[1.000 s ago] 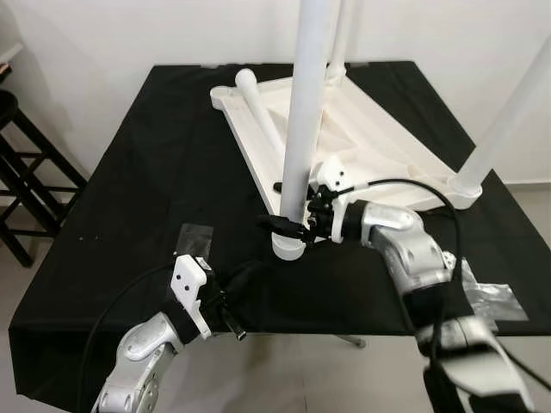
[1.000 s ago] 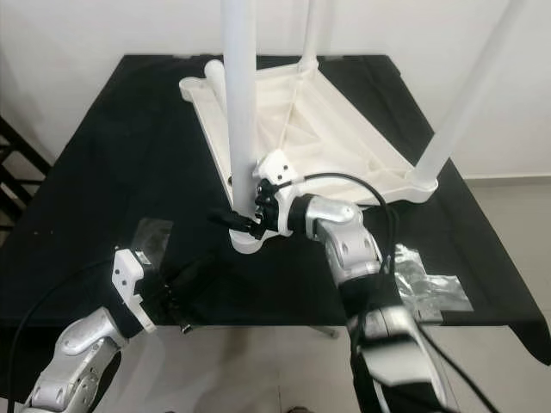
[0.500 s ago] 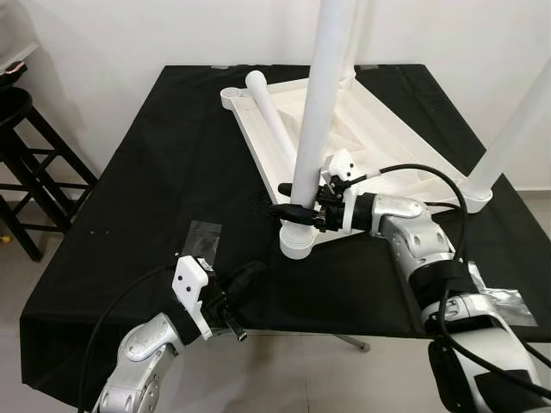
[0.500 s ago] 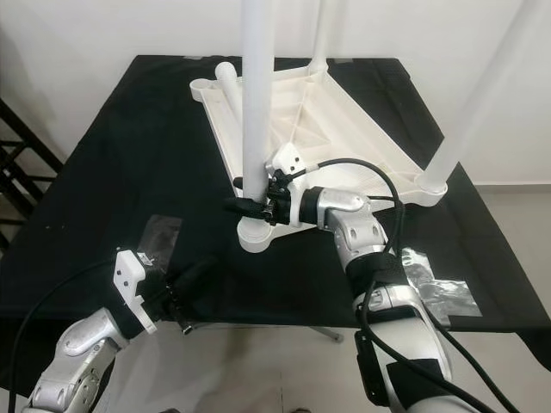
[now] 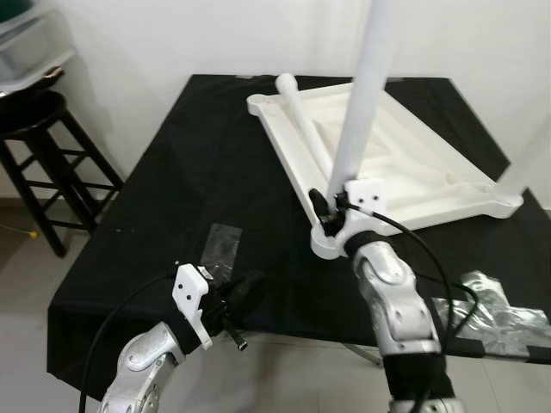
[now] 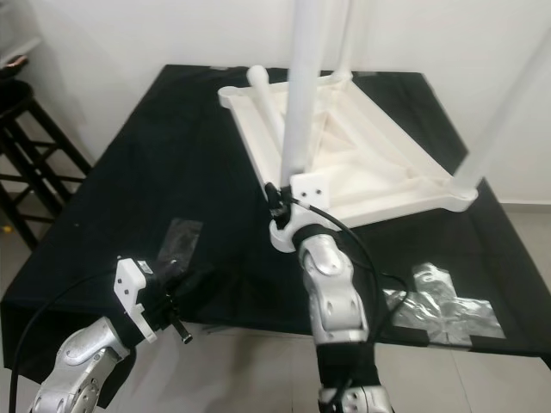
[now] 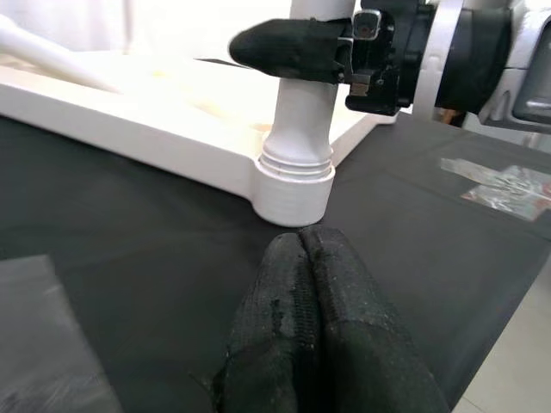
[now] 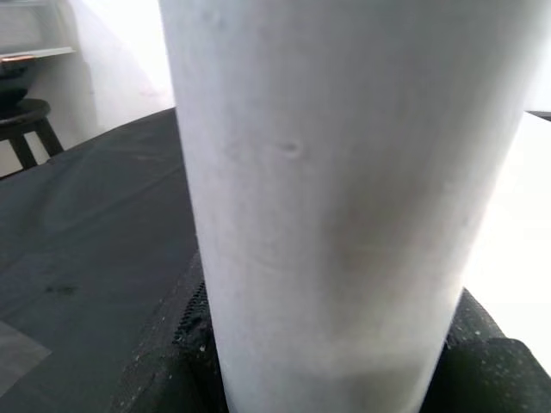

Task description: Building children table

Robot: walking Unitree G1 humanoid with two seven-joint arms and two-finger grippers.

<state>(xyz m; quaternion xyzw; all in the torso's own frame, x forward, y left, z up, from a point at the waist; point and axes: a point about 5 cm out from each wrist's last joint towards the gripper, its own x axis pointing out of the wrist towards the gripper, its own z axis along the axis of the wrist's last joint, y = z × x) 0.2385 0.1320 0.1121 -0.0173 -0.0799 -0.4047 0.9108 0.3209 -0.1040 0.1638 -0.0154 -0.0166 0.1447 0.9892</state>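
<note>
While our right gripper (image 5: 324, 209) pinches the near table leg (image 5: 360, 110) just above its socket, the whole move turns on that leg's long axis: it rises almost straight up from the near corner socket (image 7: 294, 187) of the upturned white tabletop (image 5: 413, 163), leaning slightly toward one o'clock. We have the black fingers (image 7: 288, 49) wrapped round its base, one on each side, so any twisting goes about that vertical line. From the right wrist camera the leg is pressed right up against us, dead ahead at twelve.

Our left gripper (image 5: 239, 292) sits with fingers pressed together, holding nothing, hovering by the near edge of the black table (image 5: 172, 189), at about seven o'clock from the socket. The right arm is plainly the one on the job.

A loose leg (image 5: 303, 129) lies flat inside the tabletop, pointing toward eleven. At two o'clock another leg (image 6: 504, 112) stands at the far right corner. Clear plastic wrap (image 5: 217, 248) and crumpled foil (image 5: 491, 305) lie on the cloth; we can read no writing or brand, though the frames are soft.
</note>
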